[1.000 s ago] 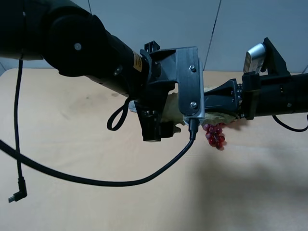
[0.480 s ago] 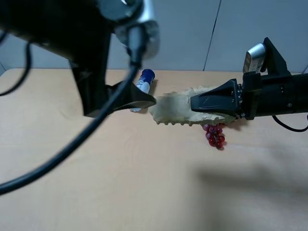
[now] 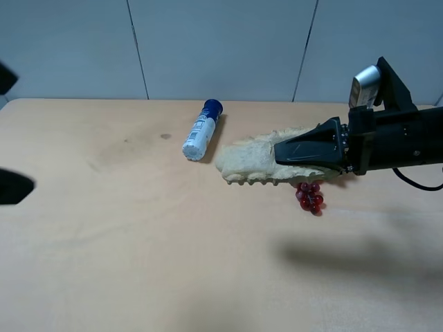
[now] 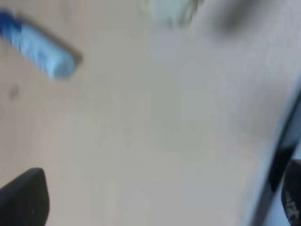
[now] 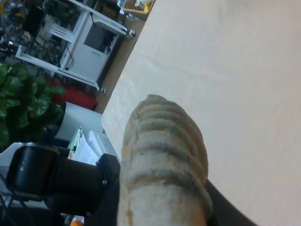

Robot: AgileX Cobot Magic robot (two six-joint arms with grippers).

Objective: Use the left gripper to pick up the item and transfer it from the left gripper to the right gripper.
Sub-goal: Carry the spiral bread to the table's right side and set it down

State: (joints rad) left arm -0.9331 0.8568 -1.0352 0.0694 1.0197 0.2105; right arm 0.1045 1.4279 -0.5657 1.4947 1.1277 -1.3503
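The pale bumpy bread loaf (image 3: 246, 162) is held level above the table by my right gripper (image 3: 280, 153), which is shut on its right end. In the right wrist view the loaf (image 5: 162, 174) sticks out between the black fingers (image 5: 109, 197). Of my left gripper (image 3: 12, 187) only a black tip shows at the far left edge, well away from the loaf. The left wrist view is blurred. It shows one black finger (image 4: 23, 200) far from a dark edge on the other side, with nothing between them, and the loaf (image 4: 171, 10) far off.
A white bottle with a blue cap (image 3: 201, 130) lies on the wooden table (image 3: 138, 263) left of the loaf, and also shows in the left wrist view (image 4: 37, 47). A red-purple grape bunch (image 3: 309, 196) lies under the right gripper.
My left arm has let go of the loaf and swung away to the left, almost out of view. The right gripper stays still, holding the loaf alone.
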